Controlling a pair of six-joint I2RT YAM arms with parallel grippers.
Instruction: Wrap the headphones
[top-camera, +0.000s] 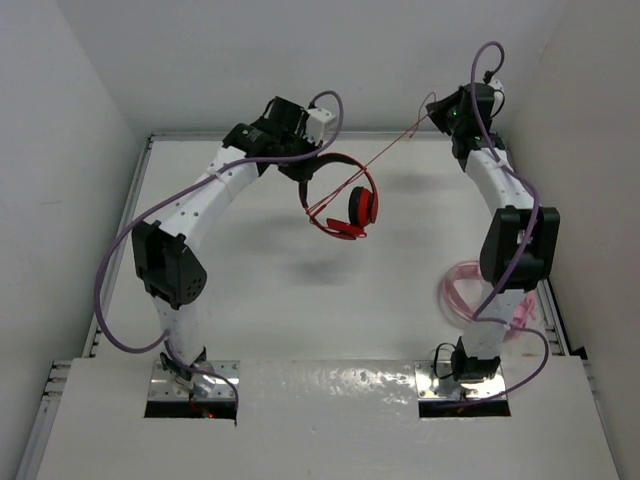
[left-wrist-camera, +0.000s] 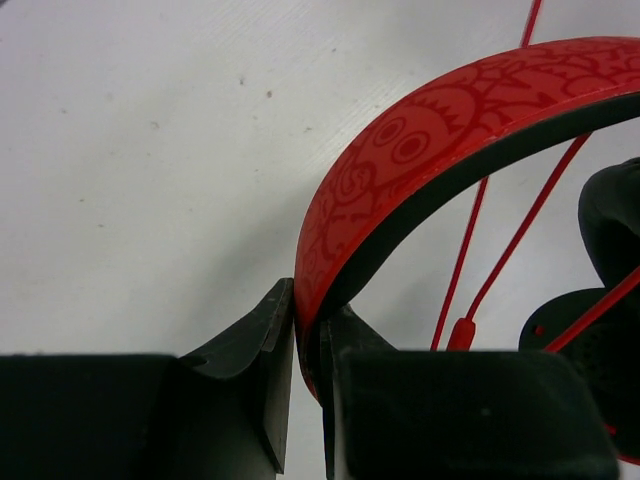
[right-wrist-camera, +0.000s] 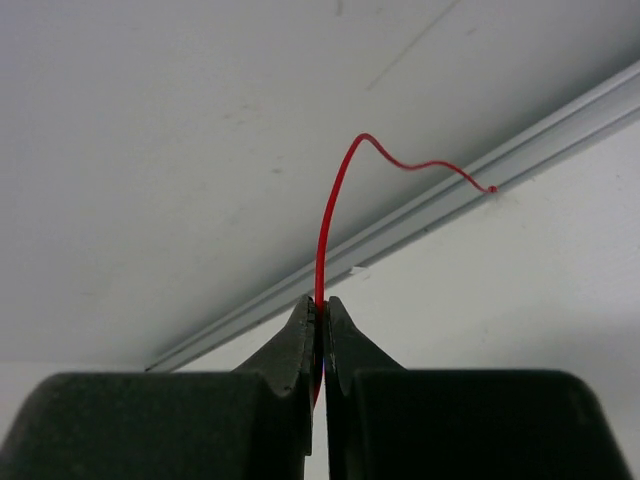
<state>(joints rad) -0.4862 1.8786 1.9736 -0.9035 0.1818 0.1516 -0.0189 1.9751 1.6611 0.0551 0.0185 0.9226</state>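
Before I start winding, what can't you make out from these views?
- Top view: the left gripper itself hides its hold on the headphones.
- Left wrist view: earcups cut off by the right edge.
- Right wrist view: cable tip too small to identify.
- Top view: pink coil partly behind the right arm.

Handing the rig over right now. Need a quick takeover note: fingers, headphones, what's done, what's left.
Left gripper: shut on the headband, holding the headphones in the air over the table.
Right gripper: shut on the cable near its free end, at the far right. The cable runs taut from there to the headphones.
Done: both grasps made, cable stretched out.
Left: wind the cable around the headphones. No turns over the headband visible, only strands across its arc.
Pink bundle lies on the table, near right; not part of the job.
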